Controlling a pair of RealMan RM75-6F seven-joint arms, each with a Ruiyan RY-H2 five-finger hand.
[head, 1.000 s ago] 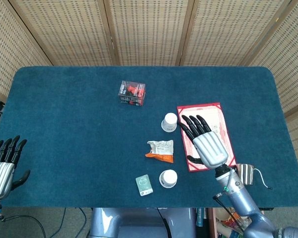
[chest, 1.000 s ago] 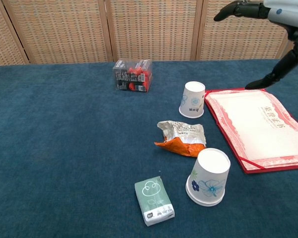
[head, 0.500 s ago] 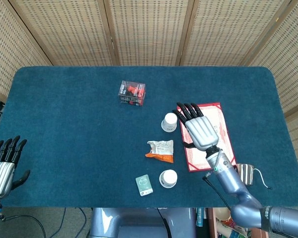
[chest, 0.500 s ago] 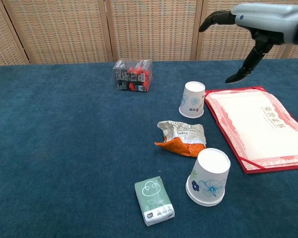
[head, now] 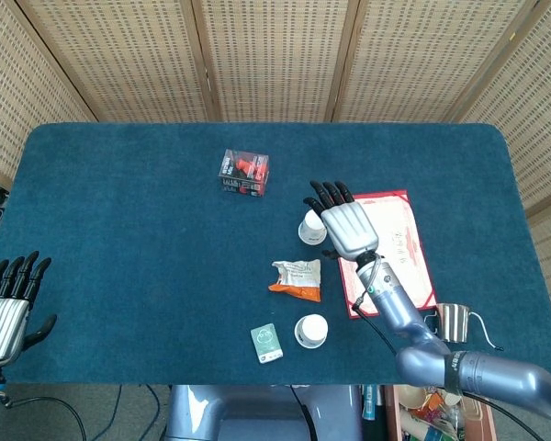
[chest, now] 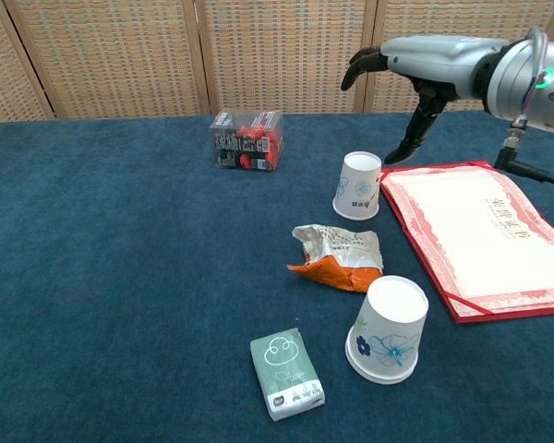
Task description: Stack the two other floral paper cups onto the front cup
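Note:
Two floral paper cups stand upside down on the blue table. The front cup [head: 311, 331] [chest: 386, 329] is near the front edge. The back cup [head: 310, 228] [chest: 357, 185] sits beside a red folder. My right hand [head: 342, 225] [chest: 415, 69] hovers above and just right of the back cup, fingers spread and holding nothing. In the head view it covers part of that cup. My left hand [head: 9, 303] is at the table's front left edge, fingers apart and empty. I see no third paper cup.
A red certificate folder [head: 399, 248] [chest: 485, 235] lies right of the back cup. A crumpled orange wrapper [head: 297, 278] [chest: 337, 256] lies between the cups. A green tissue pack [chest: 286, 374] is left of the front cup, a clear box [chest: 247, 141] further back. A metal cup [head: 455, 320] sits front right.
My right hand has moved left and away from me, from over the red folder to above the back cup. The left hand and the objects have not moved.

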